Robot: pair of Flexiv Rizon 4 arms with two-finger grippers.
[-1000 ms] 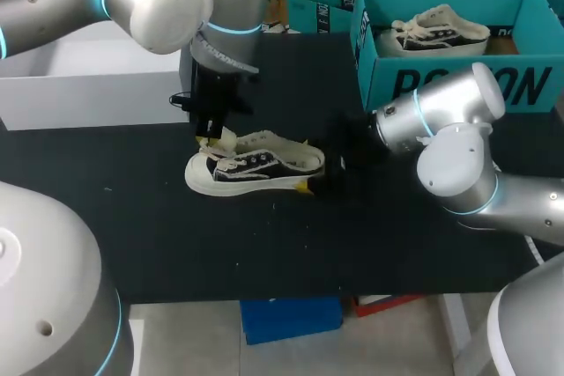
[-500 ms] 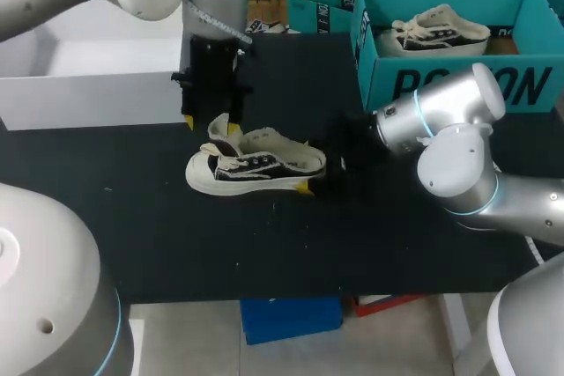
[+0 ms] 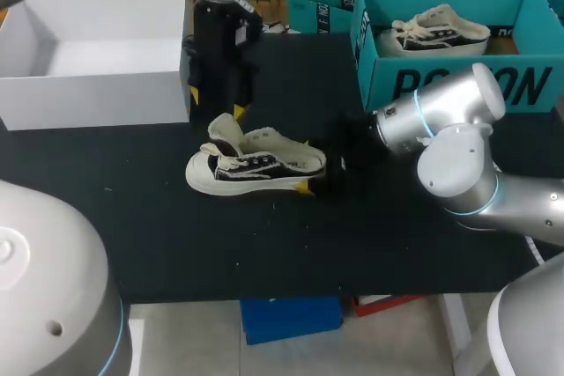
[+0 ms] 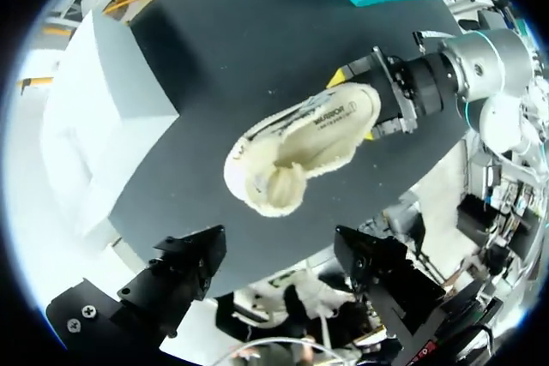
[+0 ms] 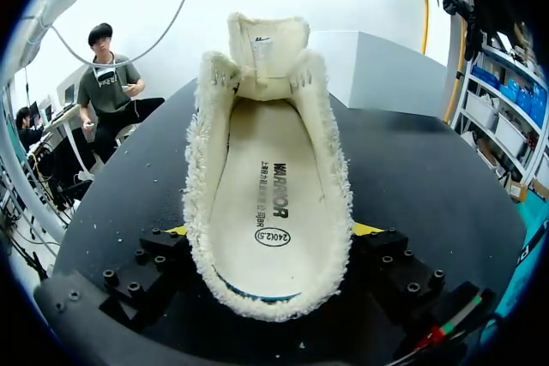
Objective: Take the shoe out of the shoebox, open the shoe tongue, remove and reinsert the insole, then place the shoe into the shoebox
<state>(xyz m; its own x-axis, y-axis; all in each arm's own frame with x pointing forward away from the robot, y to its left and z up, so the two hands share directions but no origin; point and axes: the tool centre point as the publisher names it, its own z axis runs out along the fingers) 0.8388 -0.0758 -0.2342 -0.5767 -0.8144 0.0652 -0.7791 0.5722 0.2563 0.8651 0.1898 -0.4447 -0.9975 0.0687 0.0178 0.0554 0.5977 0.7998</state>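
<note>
Shoe: the shoe [image 3: 256, 165] lies on its sole near the middle of the black table [image 3: 264, 244], toe towards the white box [image 3: 97, 85], heel towards the right arm.
Tongue: the tongue [image 3: 225, 134] stands folded up over the toe end; in the right wrist view the insole [image 5: 270, 186] lies flat inside the opened shoe.
Right gripper: the right gripper [image 3: 315, 167] clamps the heel, with a yellow tip pressed against each side of the shoe.
Left gripper: the left gripper [image 3: 216, 103] hangs above the toe end with its fingers spread wide and nothing between them. In its own view the shoe sits ahead of the fingers, apart from them.
Edges: the white box's front corner is just left of the left gripper. The teal shoebox [image 3: 441, 77], holding a second shoe [image 3: 436, 31], stands at the far right, behind the right arm.
Open room: bare table runs from the shoe to the near edge, and a strip lies between the two boxes.
</note>
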